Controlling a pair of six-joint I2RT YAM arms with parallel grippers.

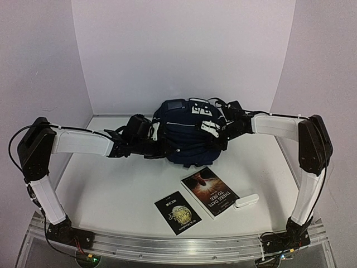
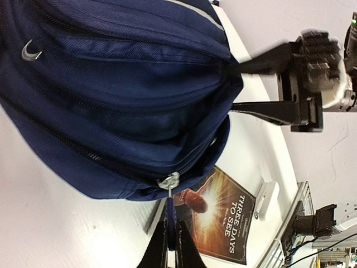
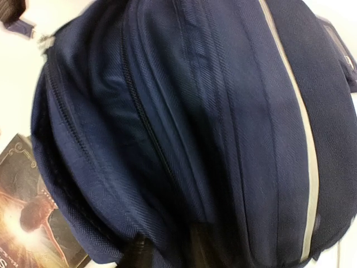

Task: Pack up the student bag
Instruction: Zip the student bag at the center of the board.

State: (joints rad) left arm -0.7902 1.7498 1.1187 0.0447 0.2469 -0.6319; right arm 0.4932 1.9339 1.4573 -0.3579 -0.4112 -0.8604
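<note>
The student bag, dark navy with white buckle patches and a thin white stripe, lies at the table's back middle. It fills the left wrist view and the right wrist view. My left gripper is at the bag's left front, shut on the blue zipper pull below the silver slider. The left gripper's tips show at the bottom edge of its view. My right gripper is open around the bag's fabric at its right side. It also shows in the left wrist view.
A book titled "Three Days to See" lies in front of the bag, also seen in the left wrist view. A smaller black booklet lies left of it. A white oblong item lies right of the book. White walls enclose the back and sides.
</note>
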